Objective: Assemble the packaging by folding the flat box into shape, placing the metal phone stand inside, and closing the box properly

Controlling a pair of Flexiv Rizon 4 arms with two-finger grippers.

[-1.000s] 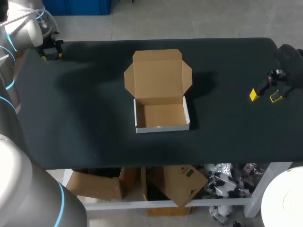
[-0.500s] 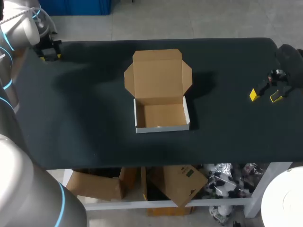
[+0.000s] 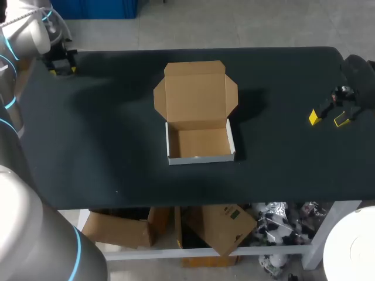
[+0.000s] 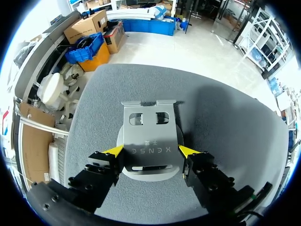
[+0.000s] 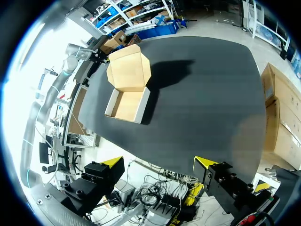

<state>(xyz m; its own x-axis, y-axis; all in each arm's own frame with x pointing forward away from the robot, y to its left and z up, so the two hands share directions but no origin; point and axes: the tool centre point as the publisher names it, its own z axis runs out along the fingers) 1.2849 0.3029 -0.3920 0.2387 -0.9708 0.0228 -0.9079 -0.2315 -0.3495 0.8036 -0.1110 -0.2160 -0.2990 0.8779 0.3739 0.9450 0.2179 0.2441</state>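
Note:
The folded cardboard box [image 3: 199, 144] stands mid-table with its lid [image 3: 195, 92] tilted back and nothing inside; in the right wrist view the box [image 5: 126, 101] lies far ahead of the fingers. A silver metal phone stand [image 4: 149, 126] lies at the table's far left corner. My left gripper [image 4: 150, 151] is over it, with a yellow tip against each side of its flat upper plate. In the head view that gripper [image 3: 60, 63] hides the stand. My right gripper [image 3: 328, 117] hovers open near the table's right edge, its fingers [image 5: 112, 162] wide apart around nothing.
The black table [image 3: 117, 146] carries only the box and the stand. The left gripper works close to the table's far left corner and edges. The right gripper hangs near the right edge.
The left arm has shifted slightly leftward at the far left corner. The box and the right arm have not moved.

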